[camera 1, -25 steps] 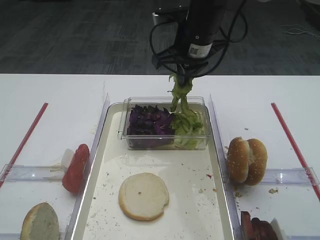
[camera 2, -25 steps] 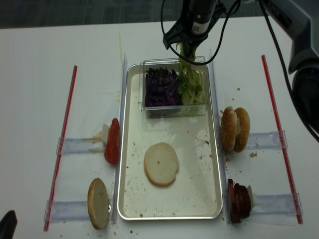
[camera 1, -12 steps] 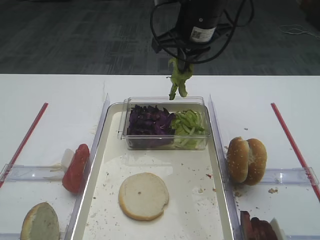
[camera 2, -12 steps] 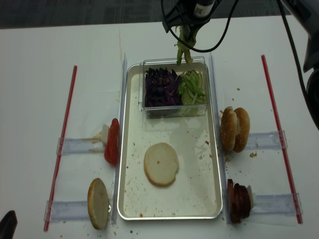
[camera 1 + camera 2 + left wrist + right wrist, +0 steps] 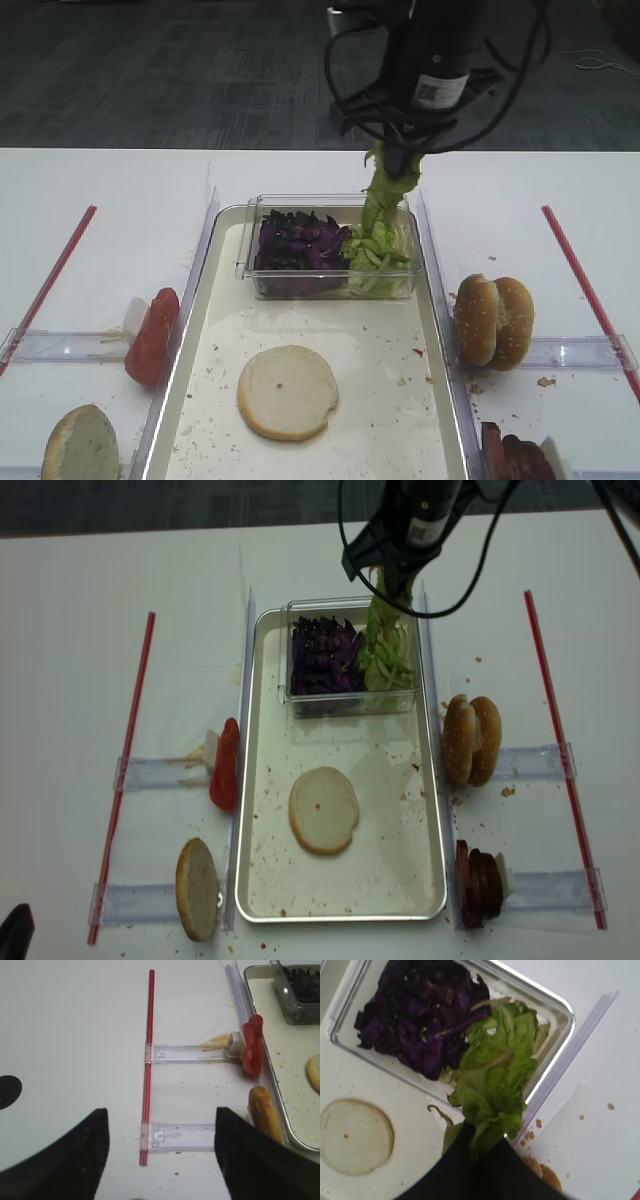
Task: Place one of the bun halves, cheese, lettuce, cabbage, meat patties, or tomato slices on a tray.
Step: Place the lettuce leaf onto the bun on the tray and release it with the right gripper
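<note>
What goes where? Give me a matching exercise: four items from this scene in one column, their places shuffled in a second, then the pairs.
1. lettuce
2. cabbage
3. flat bun half
4. tomato slices

A. left side of the clear box
B. outside the tray, left of it
C. pinched in the right gripper
D. cut face up on the tray's floor

Pairs: 1-C, 2-A, 3-D, 4-B
</note>
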